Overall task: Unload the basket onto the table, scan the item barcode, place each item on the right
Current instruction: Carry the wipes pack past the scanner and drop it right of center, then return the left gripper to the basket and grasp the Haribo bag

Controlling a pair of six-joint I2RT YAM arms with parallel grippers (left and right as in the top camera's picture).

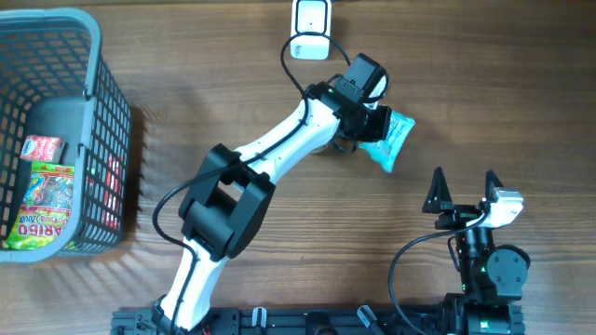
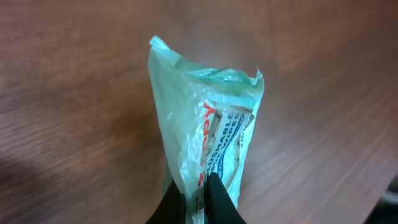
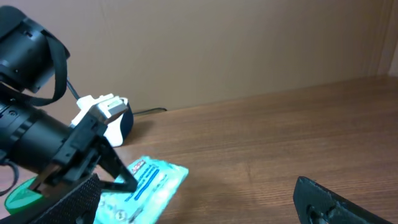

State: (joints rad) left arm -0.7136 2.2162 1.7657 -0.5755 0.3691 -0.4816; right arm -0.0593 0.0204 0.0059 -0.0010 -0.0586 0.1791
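Observation:
The item is a pale teal plastic packet [image 1: 393, 140] with red and blue print, held just above the wooden table. My left gripper [image 1: 376, 124] is shut on one end of it. In the left wrist view the packet [image 2: 211, 118] sticks out from between the black fingers of the left gripper [image 2: 198, 200], which pinch its lower edge. The white barcode scanner [image 1: 310, 28] stands at the table's far edge, a short way behind and left of the packet. My right gripper [image 1: 464, 188] rests open and empty near the front right. The right wrist view shows the packet [image 3: 149, 185] and scanner [image 3: 107, 115].
A grey plastic basket [image 1: 93, 112] at the far left holds several snack packets [image 1: 42, 200]. The left arm's black cable loops over the arm. A green round object [image 3: 17, 194] lies beneath the left arm.

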